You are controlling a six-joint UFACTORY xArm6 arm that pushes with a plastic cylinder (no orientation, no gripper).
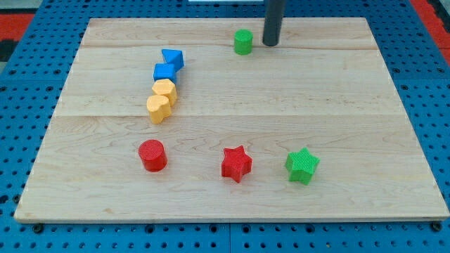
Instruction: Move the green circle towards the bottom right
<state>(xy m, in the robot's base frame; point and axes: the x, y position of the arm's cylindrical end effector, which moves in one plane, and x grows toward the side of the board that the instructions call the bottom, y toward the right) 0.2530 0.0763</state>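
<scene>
The green circle [243, 41] is a small green cylinder near the view's top, a little right of the middle of the wooden board [337, 105]. My tip [271, 43] is the lower end of a dark rod coming down from the view's top edge. It stands just to the right of the green circle, with a small gap between them.
Two blue blocks [169, 65] and two yellow blocks [162, 100] form a slanted chain at the left. A red cylinder [152, 154], a red star [236, 164] and a green star [302, 166] lie in a row near the view's bottom. Blue pegboard surrounds the board.
</scene>
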